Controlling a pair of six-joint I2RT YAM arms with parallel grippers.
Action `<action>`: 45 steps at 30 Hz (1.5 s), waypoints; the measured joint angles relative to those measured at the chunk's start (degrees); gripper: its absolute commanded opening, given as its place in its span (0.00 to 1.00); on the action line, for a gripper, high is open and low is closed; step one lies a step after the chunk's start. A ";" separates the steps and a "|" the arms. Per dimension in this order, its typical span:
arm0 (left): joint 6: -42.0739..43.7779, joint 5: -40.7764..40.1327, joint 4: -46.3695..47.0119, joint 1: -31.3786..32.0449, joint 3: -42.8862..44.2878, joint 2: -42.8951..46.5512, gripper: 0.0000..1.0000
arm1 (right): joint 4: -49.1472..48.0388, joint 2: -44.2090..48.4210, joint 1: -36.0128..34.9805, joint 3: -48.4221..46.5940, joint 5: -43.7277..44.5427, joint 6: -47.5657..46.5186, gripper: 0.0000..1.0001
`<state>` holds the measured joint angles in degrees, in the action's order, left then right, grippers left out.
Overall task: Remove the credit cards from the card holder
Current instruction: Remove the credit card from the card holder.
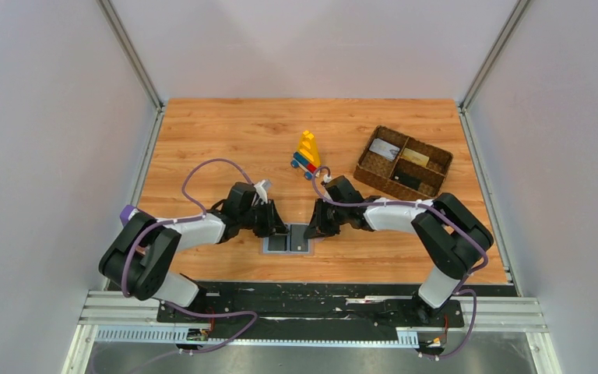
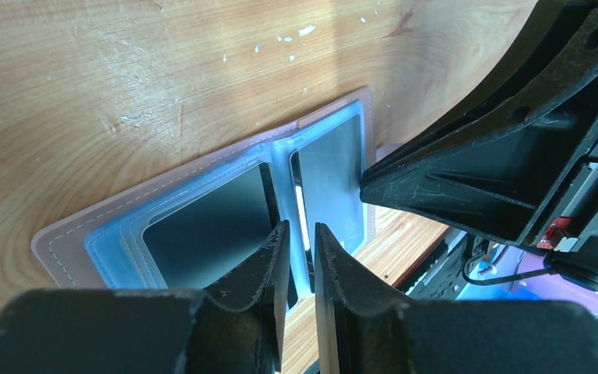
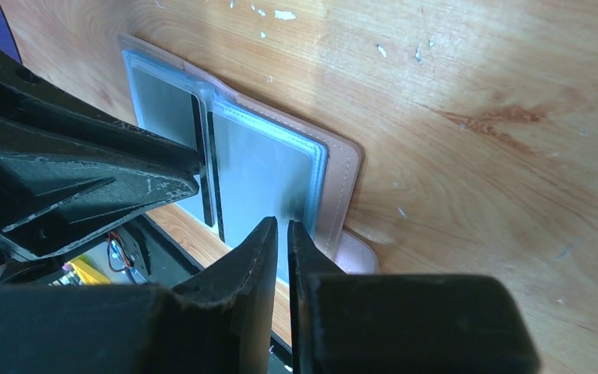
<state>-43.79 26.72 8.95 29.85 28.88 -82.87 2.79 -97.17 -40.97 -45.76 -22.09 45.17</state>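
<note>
Left wrist view shows the left gripper (image 2: 300,234), jaws a thin slit apart, poised over the centre fold of the card holder (image 2: 202,234), which lies open and flat on the table (image 1: 226,132). The right gripper (image 3: 283,230) stands barely parted at the right panel's near edge; whether it pinches anything cannot be told. Farther back, credit cards (image 1: 414,157) lie in a woven basket (image 1: 378,184).

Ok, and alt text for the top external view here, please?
Two robot arms meet over an open light-blue card holder lying flat near the wooden table's front edge, left gripper and right gripper at its opposite sides. Behind to the right sit a brown woven basket holding cards and a small coloured brick toy.
</note>
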 measured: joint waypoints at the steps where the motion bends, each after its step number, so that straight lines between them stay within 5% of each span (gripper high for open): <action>1: 0.00 -0.02 0.15 0.09 -0.02 -0.28 0.28 | -0.11 0.00 0.00 0.07 -0.04 0.13 0.12; 16: -2.25 1.53 8.90 0.79 -2.29 -3.85 0.29 | -1.86 -0.15 0.04 0.94 -0.52 0.87 0.11; 24: -3.98 1.42 10.58 0.79 -3.43 -3.98 0.00 | -2.40 -0.15 0.20 1.27 -0.61 1.25 0.11; 31: -5.20 1.29 11.58 0.76 -3.93 -3.96 0.13 | -2.89 -0.15 0.20 1.57 -0.79 1.29 0.11; 40: -5.84 1.27 12.68 0.57 -5.29 -2.03 0.11 | -3.37 -0.15 0.20 1.77 -0.94 1.29 0.11; 45: -6.25 1.68 13.99 -0.04 -6.49 -1.73 0.00 | -3.50 -0.15 0.20 1.86 -0.83 1.27 0.11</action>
<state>-50.04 28.40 22.94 29.80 22.39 -84.60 -0.71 -97.32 -40.77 -43.90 -22.92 46.44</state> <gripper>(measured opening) 0.047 0.109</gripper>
